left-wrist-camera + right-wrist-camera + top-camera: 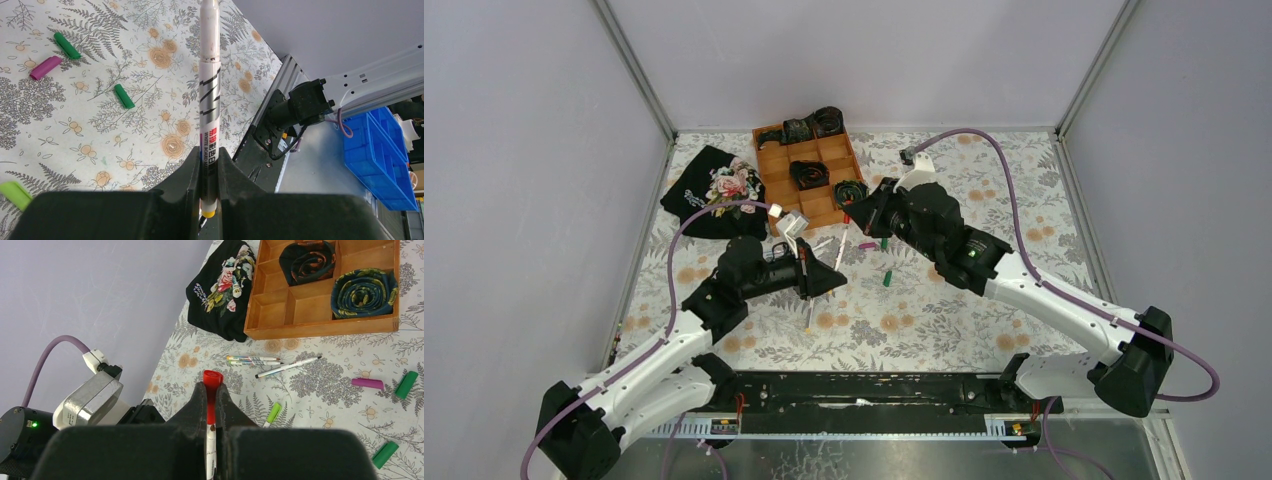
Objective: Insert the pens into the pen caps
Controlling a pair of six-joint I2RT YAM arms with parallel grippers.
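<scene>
While left fingers [187,175] pinch white pen [209,100] pointing forward, right fingers [197,405] pinch red-capped pen [211,410]

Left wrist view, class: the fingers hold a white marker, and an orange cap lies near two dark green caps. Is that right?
Not quite: the left wrist view shows a magenta cap, not an orange one. The fingers do hold the white marker, with two dark green caps nearby.

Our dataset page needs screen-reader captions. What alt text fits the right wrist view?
The right arm's fingers pinch a white pen with a red end. Beyond it, loose pens, a magenta cap and green caps lie on a floral tablecloth near a wooden tray.
</scene>
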